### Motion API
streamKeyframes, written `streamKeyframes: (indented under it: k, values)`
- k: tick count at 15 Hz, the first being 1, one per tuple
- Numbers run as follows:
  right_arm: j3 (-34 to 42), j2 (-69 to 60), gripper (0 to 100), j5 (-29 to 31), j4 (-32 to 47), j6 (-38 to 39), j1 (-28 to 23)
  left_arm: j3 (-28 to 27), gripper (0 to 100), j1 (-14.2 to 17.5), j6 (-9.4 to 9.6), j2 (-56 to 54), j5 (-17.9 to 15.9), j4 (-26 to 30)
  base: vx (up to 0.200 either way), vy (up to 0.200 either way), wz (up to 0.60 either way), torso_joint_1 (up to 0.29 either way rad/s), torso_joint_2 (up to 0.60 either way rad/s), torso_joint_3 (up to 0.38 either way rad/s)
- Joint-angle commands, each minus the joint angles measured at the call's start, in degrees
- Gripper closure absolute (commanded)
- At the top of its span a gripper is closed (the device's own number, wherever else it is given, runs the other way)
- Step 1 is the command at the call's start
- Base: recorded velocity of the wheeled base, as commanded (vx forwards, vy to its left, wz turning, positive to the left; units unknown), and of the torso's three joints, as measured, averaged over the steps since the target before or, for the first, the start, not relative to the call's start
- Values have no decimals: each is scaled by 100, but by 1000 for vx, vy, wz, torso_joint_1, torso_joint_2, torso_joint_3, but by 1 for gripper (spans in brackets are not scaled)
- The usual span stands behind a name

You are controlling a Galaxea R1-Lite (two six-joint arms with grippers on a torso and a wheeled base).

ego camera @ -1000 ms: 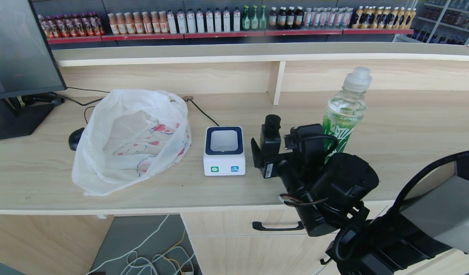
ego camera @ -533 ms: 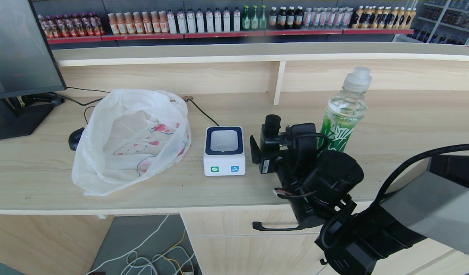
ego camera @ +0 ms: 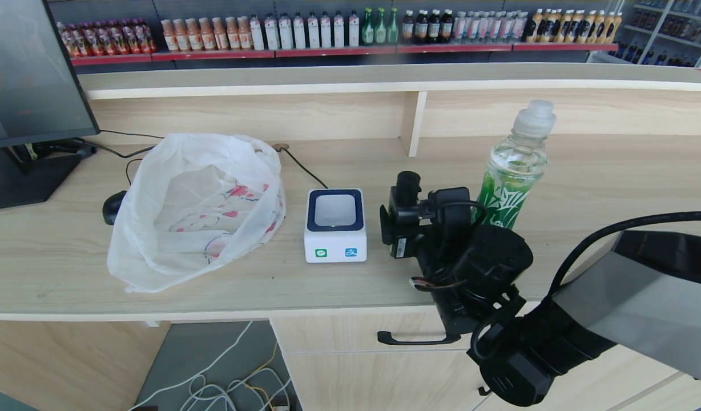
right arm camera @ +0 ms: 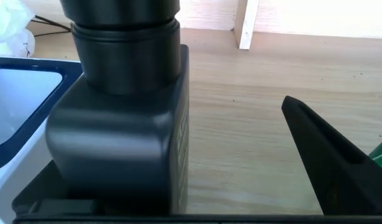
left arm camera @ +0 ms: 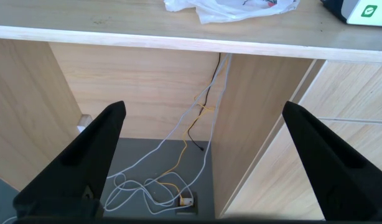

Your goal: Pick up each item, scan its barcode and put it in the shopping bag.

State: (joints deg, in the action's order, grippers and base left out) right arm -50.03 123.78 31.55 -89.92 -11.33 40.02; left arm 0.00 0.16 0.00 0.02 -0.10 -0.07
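My left end effector (left arm camera: 203,112) hangs low in front of the light wooden counter (ego camera: 53,257), its fingers spread wide. My right end effector (ego camera: 401,225) is over the counter's front part, open around a black square-bodied object with a round top (ego camera: 405,197); one finger (right arm camera: 340,162) stands clear of it. Just to the left sits the white box scanner with a dark blue-framed window (ego camera: 335,225), and beyond it the white plastic shopping bag (ego camera: 196,211), mouth open. The clear plastic bottle with a green label (ego camera: 513,171) stands upright on the counter just behind my right wrist.

I log: counter (ego camera: 53,251) matt wood grain; shopping bag (ego camera: 196,211) thin crinkled plastic; bottle (ego camera: 513,171) clear glossy plastic; scanner (ego camera: 335,242) smooth plastic.
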Motion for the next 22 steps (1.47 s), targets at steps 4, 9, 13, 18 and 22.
streamKeyframes:
  k: [4, 9, 13, 18, 22]
  values:
    - [-209, 93, 0, 0, -8, 43, -3, 0, 0, 2, 0, -2, 1, -1, 0, 0, 0, 0, 0, 0]
    - [-235, 129, 0, 36, -8, 43, -12, 0, 0, 2, 0, -2, 1, -1, 0, 0, 0, 0, 0, 0]
    - [-235, 137, 100, 36, -8, 51, -3, 0, 0, 2, 0, -2, 1, -1, 0, 0, 0, 0, 0, 0]
    - [-262, 93, 100, 27, -8, 51, -3, 0, 0, 2, 0, -2, 1, -1, 0, 0, 0, 0, 0, 0]
    - [-226, 23, 100, 18, -8, 43, 32, 0, 0, 2, 0, -2, 1, -1, 0, 0, 0, 0, 0, 0]
